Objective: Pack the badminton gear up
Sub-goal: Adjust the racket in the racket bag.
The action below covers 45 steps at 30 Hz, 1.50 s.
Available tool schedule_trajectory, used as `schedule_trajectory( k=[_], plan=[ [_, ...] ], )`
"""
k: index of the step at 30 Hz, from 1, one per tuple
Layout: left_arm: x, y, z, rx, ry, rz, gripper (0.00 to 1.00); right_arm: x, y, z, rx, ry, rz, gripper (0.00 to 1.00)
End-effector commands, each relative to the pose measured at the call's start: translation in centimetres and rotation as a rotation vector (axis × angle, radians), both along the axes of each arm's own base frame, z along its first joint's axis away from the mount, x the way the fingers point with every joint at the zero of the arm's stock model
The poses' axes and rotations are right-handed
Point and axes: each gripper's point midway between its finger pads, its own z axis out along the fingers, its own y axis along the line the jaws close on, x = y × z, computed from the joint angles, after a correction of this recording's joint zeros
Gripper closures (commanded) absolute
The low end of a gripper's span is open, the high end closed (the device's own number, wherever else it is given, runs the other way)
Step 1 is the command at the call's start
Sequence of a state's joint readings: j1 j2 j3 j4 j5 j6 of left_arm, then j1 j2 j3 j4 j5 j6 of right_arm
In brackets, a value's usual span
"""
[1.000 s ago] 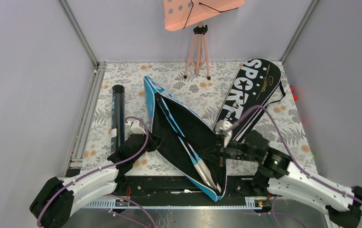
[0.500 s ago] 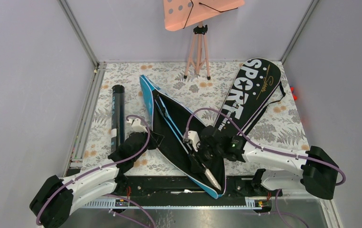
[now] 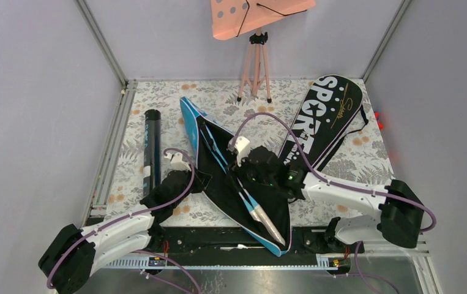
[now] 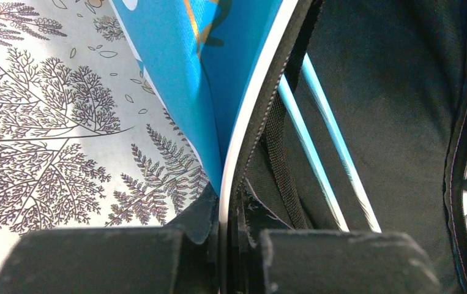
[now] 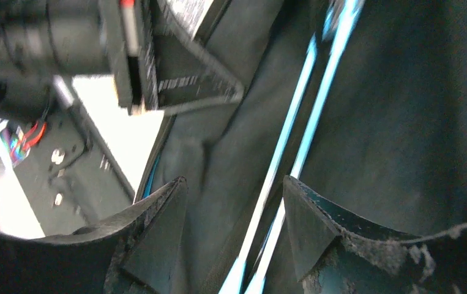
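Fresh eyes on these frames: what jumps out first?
The blue bag gaping open mid-table, rackets lying inside, handles toward the arms. The left tool is clamped on its rim, while the right tool hangs open over the racket shafts. A black SPORT bag lies far right.

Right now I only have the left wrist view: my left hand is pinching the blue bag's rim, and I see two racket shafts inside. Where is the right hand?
Observer: The right hand is open and low inside the blue bag, over the racket shafts. It grips nothing.
Operator: Do the rackets stick out of the bag?
Observer: No. Their grey handles lie inside the opening, at the bag's near end.
Operator: What gear is outside the bag?
Observer: A black tube lies on the table, left of the blue bag.
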State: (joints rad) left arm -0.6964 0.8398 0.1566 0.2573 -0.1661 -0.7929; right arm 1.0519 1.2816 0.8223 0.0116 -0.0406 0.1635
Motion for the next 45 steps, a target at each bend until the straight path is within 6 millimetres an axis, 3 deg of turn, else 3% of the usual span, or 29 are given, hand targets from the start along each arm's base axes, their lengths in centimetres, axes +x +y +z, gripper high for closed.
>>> schedule_trajectory(
  k=[1,5,9,16,19,22,26,30,35,38,40,45],
  plan=[
    [0.5,-1.0,1.9,-0.035,-0.046,-0.022,1.0,5.9,2.2,4.1,0.057,-0.185,-0.18,0.35],
    [0.4,-1.1,1.7,-0.033,-0.033,-0.025,1.0,9.2,2.7,5.1,-0.008,-0.316,-0.245,0.36],
    [0.4,-1.2,1.4,-0.033,-0.02,-0.024,1.0,10.8,4.4,6.4,-0.003,-0.39,-0.233,0.37],
    [0.5,-1.7,1.2,-0.033,-0.007,-0.033,1.0,12.4,6.8,6.8,0.022,-0.399,-0.212,0.37],
    [0.5,-1.6,1.2,-0.03,-0.005,-0.029,1.0,11.8,6.4,6.0,0.004,-0.378,-0.197,0.37],
    [0.6,-1.3,1.1,-0.016,-0.003,-0.012,1.0,9.2,4.1,3.4,-0.048,-0.287,-0.154,0.37],
    [0.8,-0.8,0.9,0.011,-0.002,0.002,1.0,1.6,1.4,-0.3,-0.094,-0.051,0.068,0.36],
    [1.1,-0.9,1.2,0.023,-0.012,0.005,1.0,-2.6,-0.6,-0.9,-0.062,0.07,0.138,0.35],
    [1.2,-1.1,1.0,0.031,-0.006,-0.002,1.0,-6.7,-0.8,-2.8,-0.066,0.135,0.26,0.35],
    [1.1,-1.3,0.8,0.023,0.0,-0.013,1.0,-5.4,-0.5,-3.9,-0.125,0.125,0.178,0.36],
    [1.0,-1.4,0.7,0.022,0.005,-0.015,1.0,-2.7,-0.6,-4.2,-0.154,0.096,0.007,0.5],
    [0.7,-1.2,0.5,0.02,0.012,-0.014,1.0,2.2,-3.9,-4.9,-0.26,0.019,-0.387,0.62]
  ],
)
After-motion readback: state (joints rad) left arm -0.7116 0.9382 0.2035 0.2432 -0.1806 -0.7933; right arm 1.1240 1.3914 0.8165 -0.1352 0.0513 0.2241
